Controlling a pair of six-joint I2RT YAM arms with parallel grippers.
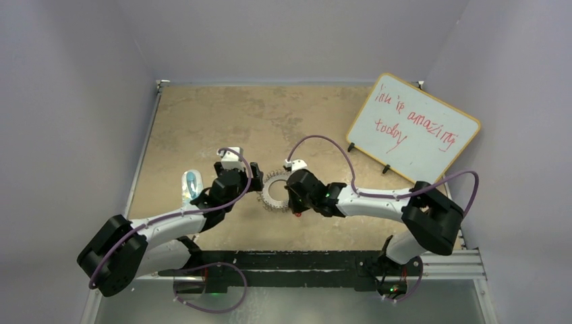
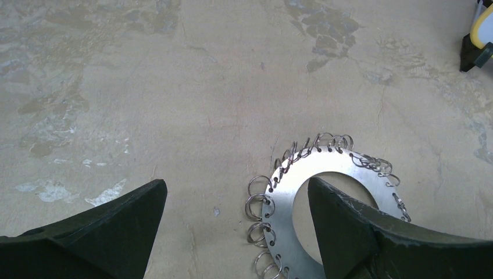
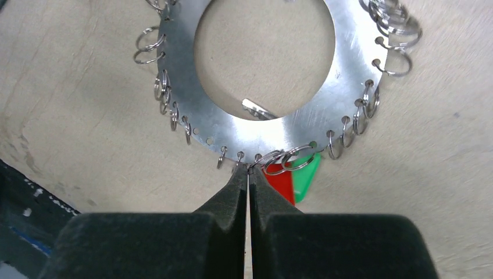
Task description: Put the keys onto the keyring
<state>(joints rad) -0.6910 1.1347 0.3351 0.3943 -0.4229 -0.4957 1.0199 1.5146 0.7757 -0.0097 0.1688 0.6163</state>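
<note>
The keyring (image 1: 273, 191) lies flat on the table between both grippers. In the right wrist view the keyring (image 3: 232, 125) fills the top, and the red key head (image 3: 280, 181) and green key head (image 3: 305, 174) hang on loops at its near rim. A silver key blade (image 3: 257, 109) shows through the open centre. My right gripper (image 3: 249, 170) is shut, its tips pinching a small loop at the rim just left of the keys. My left gripper (image 2: 235, 197) is open and is just left of the ring, with one finger (image 2: 343, 221) by the left rim.
A clear bluish plastic object (image 1: 191, 183) lies left of the left gripper. A whiteboard (image 1: 413, 127) with red writing stands at the back right; its corner shows in the left wrist view (image 2: 483, 26). Grey walls enclose the table.
</note>
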